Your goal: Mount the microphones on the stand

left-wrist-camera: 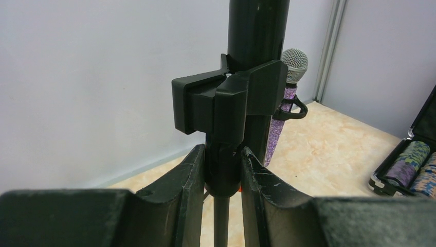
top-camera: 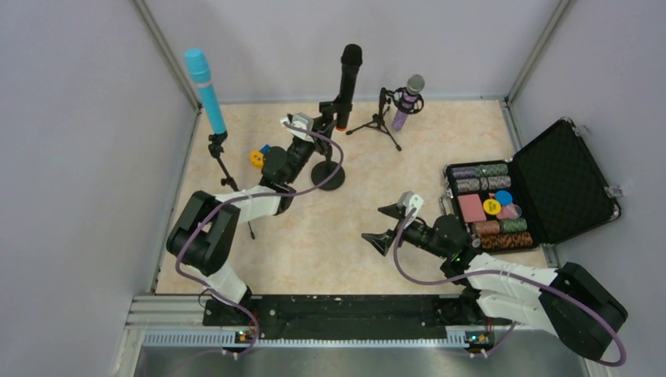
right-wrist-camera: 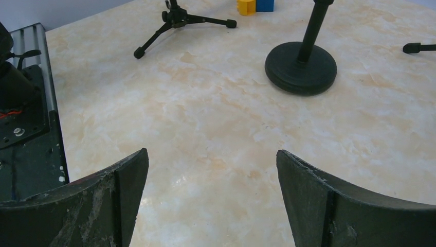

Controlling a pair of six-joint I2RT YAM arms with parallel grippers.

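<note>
Black on black: the left gripper (left-wrist-camera: 222,172) stands narrow, pinched on the round-base stand's dark shaft just under the clip (left-wrist-camera: 226,100). A sliver of orange at the pinch is the tail of the black microphone (left-wrist-camera: 257,25), which stands upright in the clip atop the round-base stand (top-camera: 327,174). On the other side, the right gripper (right-wrist-camera: 211,159) hangs wide and empty above the tabletop (right-wrist-camera: 205,118). Further out, the blue microphone (top-camera: 204,88) rides high on the tripod stand (top-camera: 224,169) at the left, and the purple microphone (top-camera: 408,100) sits in a ring holder on the small tripod (top-camera: 381,122) at the back. Handling call: these look like stiff, smooth tubes, head-heavy at the grille and likely to slip or swing if taken near the end. The mid-body below the head looks the safer hold, and the glittery one probably offers more bite. The left wrist view gives the clip and the pinch close up, which the top view blurs into one dark mass. Only the top view places all three stands, while the right wrist view shows the base (right-wrist-camera: 301,67) flat on the table.
</note>
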